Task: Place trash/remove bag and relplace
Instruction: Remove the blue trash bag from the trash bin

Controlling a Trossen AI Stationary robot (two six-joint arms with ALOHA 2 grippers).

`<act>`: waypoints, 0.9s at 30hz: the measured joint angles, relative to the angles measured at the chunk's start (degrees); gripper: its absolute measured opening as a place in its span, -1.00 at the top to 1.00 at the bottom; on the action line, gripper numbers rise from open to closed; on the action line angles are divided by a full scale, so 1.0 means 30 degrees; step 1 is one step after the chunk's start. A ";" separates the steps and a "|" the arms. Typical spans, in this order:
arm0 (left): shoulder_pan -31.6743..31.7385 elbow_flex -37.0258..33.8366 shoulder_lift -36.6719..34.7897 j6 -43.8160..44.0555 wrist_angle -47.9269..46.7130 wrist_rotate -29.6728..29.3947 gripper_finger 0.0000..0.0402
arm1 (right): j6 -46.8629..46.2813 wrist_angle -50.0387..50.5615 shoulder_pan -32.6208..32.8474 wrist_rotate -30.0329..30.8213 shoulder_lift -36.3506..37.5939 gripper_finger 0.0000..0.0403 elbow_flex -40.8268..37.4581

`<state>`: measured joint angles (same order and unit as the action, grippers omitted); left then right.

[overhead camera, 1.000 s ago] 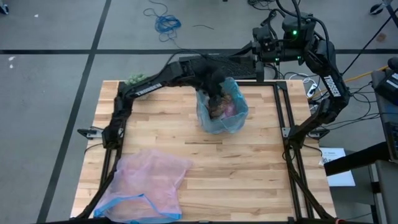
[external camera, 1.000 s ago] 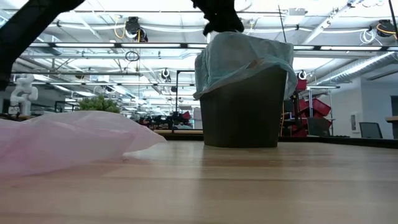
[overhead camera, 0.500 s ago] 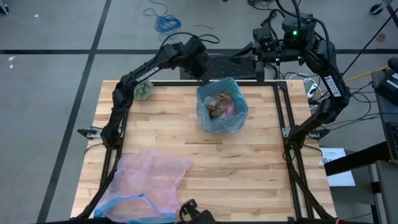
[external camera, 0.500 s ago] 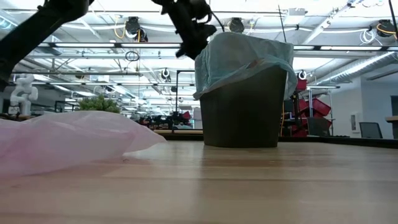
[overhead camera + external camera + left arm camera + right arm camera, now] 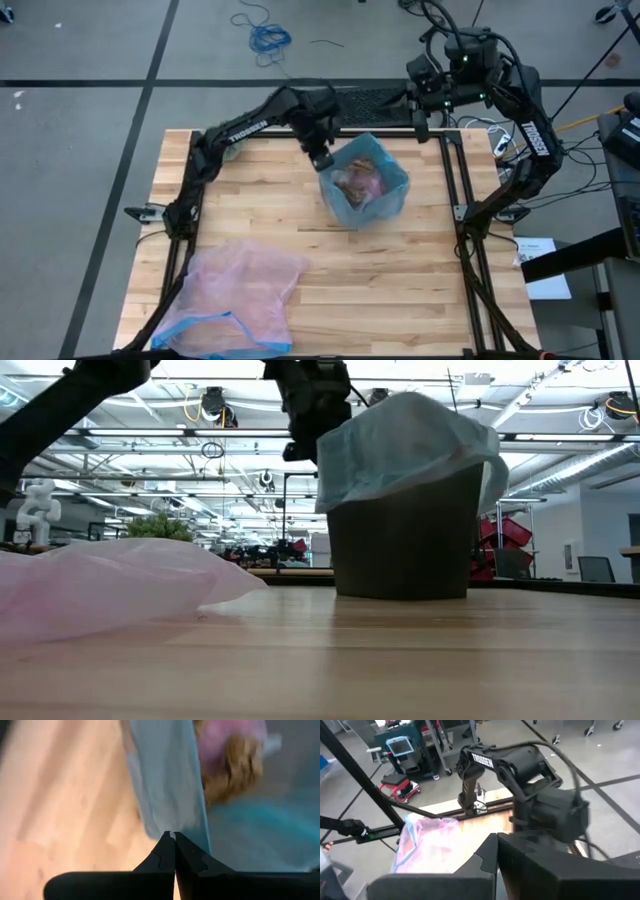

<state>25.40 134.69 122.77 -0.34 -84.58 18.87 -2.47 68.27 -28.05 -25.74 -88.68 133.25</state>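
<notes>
The brown bin [image 5: 362, 212] stands on the table, lined with the light-blue bag [image 5: 392, 192], whose rim is folded down over the bin's outside [image 5: 400, 445]. Brown and pink trash [image 5: 360, 183] lies inside the bag and also shows in the left wrist view [image 5: 235, 765]. My left gripper [image 5: 322, 160] is at the bin's far left rim, shut on the bag. My right gripper [image 5: 420, 122] hovers shut and empty over the table's far right edge. My left gripper pinches the bag's rim [image 5: 172, 831] between its two fingertips, where the rim drapes over the bin's far left corner. The fingers come from above, slanting down. The bag stays on the bin, its rim puffed up beside the gripper [image 5: 335, 455].
A translucent pink bag with a blue rim [image 5: 235, 295] lies flat at the table's near left corner. Black frame rails [image 5: 462, 215] run along the table's left and right edges. Bare wood lies between the bin and the near edge.
My left gripper has left the bin's inside, swung out past its far left side and come down onto that rim, tipping more steeply downward and shutting on the bag. The bin has slid a little toward the table's right edge, and the bag's rim has puffed up.
</notes>
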 joint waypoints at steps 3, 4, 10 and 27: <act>-0.0673 0.0000 -0.0283 -0.0008 -0.0806 0.0000 1.00 | 0.0019 0.0375 0.0001 -0.0644 0.0249 1.00 -0.0003; -0.0847 0.0000 -0.0495 -0.0008 -0.0777 0.0000 1.00 | 0.0034 0.0437 -0.0003 -0.0931 0.0348 1.00 0.0000; -0.1061 0.0007 -0.2198 0.0872 0.0044 0.2134 1.00 | 0.0044 0.0589 -0.0003 -0.2022 0.1168 1.00 0.0000; -0.0753 -0.3607 -0.2773 0.2459 0.1175 0.1309 1.00 | -0.0483 0.0762 0.0005 -0.1959 0.2159 1.00 0.0000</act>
<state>23.14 123.87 114.45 7.04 -81.05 22.80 -3.92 70.55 -28.03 -31.62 -82.21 133.25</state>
